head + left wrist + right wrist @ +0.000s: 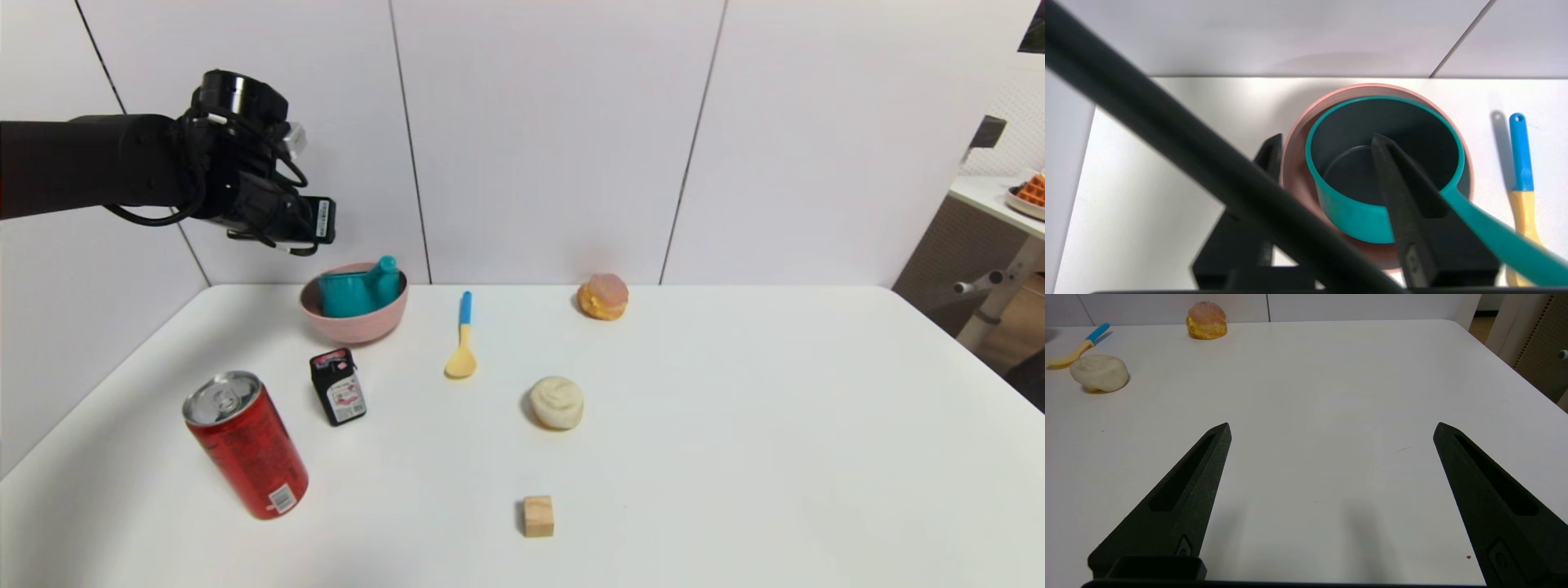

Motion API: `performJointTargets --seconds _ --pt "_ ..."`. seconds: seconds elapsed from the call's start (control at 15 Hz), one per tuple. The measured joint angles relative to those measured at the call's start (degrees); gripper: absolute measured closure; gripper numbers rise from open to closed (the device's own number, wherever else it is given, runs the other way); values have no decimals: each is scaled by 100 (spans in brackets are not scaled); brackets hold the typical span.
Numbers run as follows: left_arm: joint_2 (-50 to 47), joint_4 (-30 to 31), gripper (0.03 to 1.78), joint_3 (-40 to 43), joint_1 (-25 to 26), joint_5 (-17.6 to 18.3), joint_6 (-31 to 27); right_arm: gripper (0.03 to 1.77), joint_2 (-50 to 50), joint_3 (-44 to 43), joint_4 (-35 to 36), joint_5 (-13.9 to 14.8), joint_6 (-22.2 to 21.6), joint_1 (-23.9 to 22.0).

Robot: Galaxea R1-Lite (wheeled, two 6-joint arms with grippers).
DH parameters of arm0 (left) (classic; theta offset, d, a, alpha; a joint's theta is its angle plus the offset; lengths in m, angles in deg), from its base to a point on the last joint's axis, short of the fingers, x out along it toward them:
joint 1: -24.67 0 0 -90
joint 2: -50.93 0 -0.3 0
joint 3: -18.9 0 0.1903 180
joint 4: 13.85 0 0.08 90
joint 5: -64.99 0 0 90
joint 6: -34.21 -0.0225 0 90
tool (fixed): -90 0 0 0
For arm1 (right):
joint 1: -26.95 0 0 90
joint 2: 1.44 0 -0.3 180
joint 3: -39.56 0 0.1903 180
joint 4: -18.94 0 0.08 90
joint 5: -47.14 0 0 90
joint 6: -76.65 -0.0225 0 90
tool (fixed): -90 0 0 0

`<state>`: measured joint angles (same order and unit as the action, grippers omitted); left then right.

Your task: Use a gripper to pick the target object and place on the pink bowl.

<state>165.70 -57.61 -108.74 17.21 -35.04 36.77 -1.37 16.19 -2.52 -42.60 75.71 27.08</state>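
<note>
1. Left claw hangs in the air above the far left corner of the white surface. We see its two fingers spread apart and holding nothing.
2. From the left wrist view, we see one finger over the teal saucepan and the other outside the rim of the pink bowl.
3. We find the saucepan sitting inside the bowl. It is tilted, with its long handle sticking out over the bowl's rim toward the spoon.
4. That spoon, blue in the handle and yellow in the scoop, lies flat on the surface just beside the bowl.
5. Nearer the robot we count a small black box with a pink label, standing near the bowl, and a red can, upright.
6. Toward the middle lie a pale bun and a wooden cube, well apart. An orange and pink pastry sits near the back wall.
7. Right claw hovers over a bare stretch of the surface, its fingers wide apart and gripping nothing.
</note>
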Motion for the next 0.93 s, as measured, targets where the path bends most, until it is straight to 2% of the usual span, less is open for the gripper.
performJointTargets --seconds 0.33,0.6,0.73,0.93 --pt "-295 4 54 -424 2 -11 0 9 0 0 0 0 1 0" --pt "-1370 -68 37 -312 20 -40 -61 9 0 0 0 -2 0 0" --pt "-2170 -72 31 184 101 -52 -94 9 0 0 0 0 0 0" --pt "-3528 -49 25 1847 208 -66 -127 9 0 0 0 0 0 0"
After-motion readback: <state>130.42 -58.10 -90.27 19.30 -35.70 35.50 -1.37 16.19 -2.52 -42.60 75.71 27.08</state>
